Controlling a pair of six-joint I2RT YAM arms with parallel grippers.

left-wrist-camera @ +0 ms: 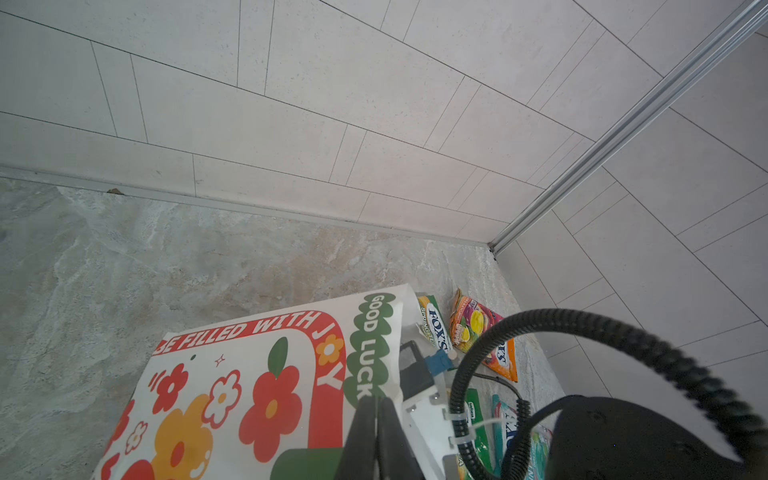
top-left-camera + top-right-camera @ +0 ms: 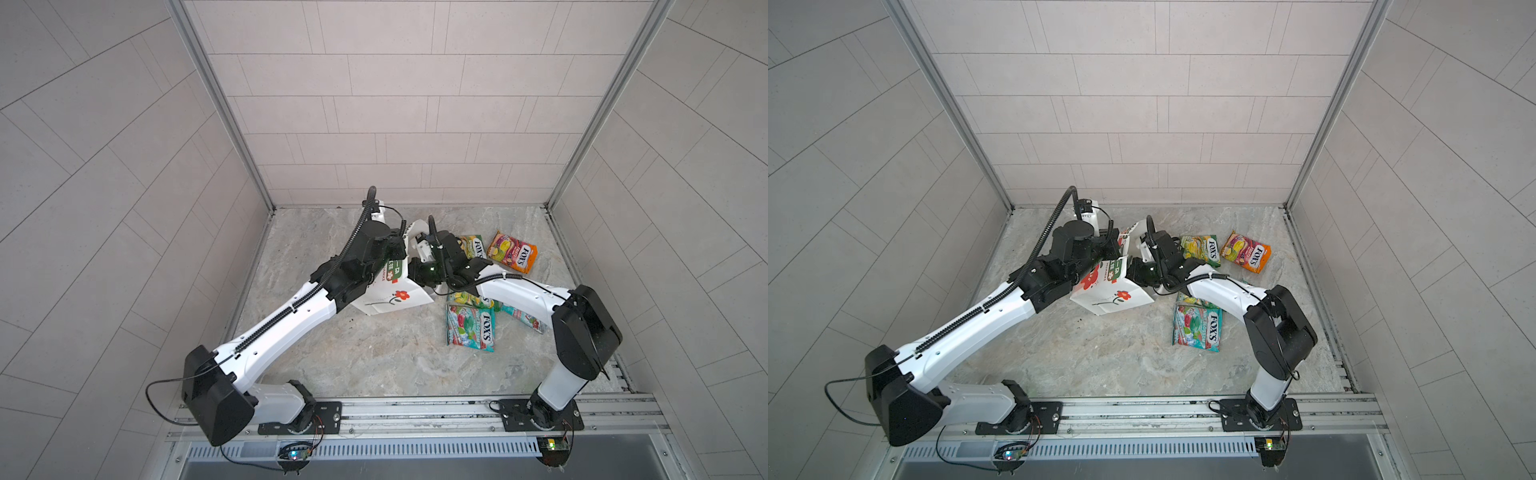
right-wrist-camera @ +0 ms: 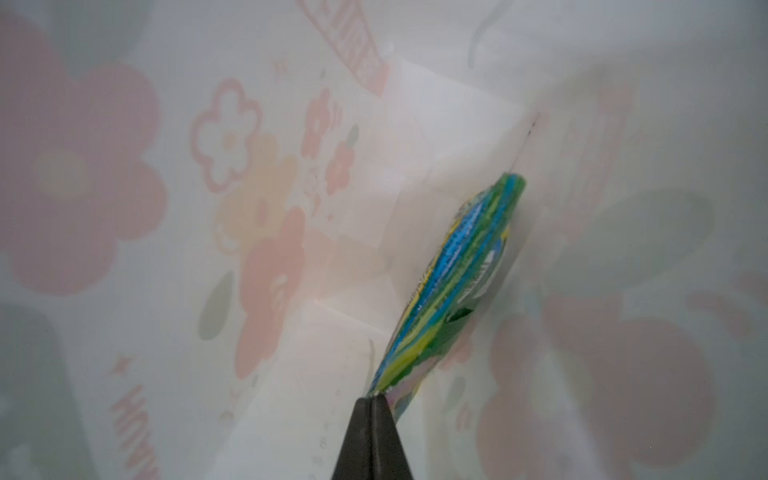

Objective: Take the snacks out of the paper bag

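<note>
A white paper bag (image 2: 392, 297) with a red flower drawing sits tilted on the marbled worktop (image 2: 374, 365). The left arm (image 2: 291, 316) reaches over its left side, and the right arm (image 2: 519, 291) meets it from the right, tip hidden. To the right lie a green-yellow packet (image 2: 473, 247), an orange-pink packet (image 2: 513, 253), a teal-red packet (image 2: 471, 328) and a second teal packet (image 2: 524, 319), partly under the right arm.

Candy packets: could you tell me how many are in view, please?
6 packets. On the table: green-yellow and orange at the back; green-yellow, teal and teal by the right arm. One inside the bag, in the right gripper. More may be hidden.
</note>
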